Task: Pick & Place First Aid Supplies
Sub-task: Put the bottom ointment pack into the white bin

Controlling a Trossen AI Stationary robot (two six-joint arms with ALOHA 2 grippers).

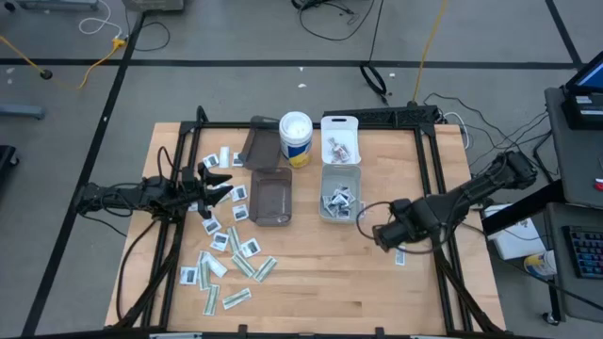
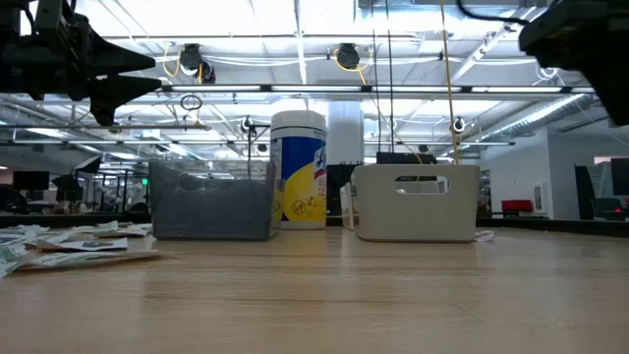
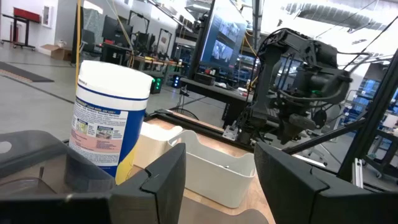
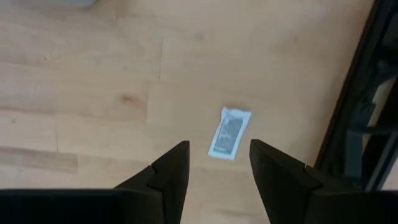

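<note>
Barely started tbh: a few packets [image 1: 337,201] sit in the clear bin [image 1: 322,179], most supplies [image 1: 231,247] still litter the worktop [image 1: 320,282], and both the left hand [image 1: 222,184] and right hand [image 4: 219,165] are released, empty.

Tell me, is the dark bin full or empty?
Empty. From above, the smoky bin shows only its bare bottom, while the clear bin beside it already holds a few packets.

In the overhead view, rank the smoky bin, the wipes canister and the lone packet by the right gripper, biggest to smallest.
1. Smoky bin, the largest.
2. Wipes canister, seen end-on, clearly smaller than the bin.
3. Lone packet beside the right gripper, by far the smallest.
</note>
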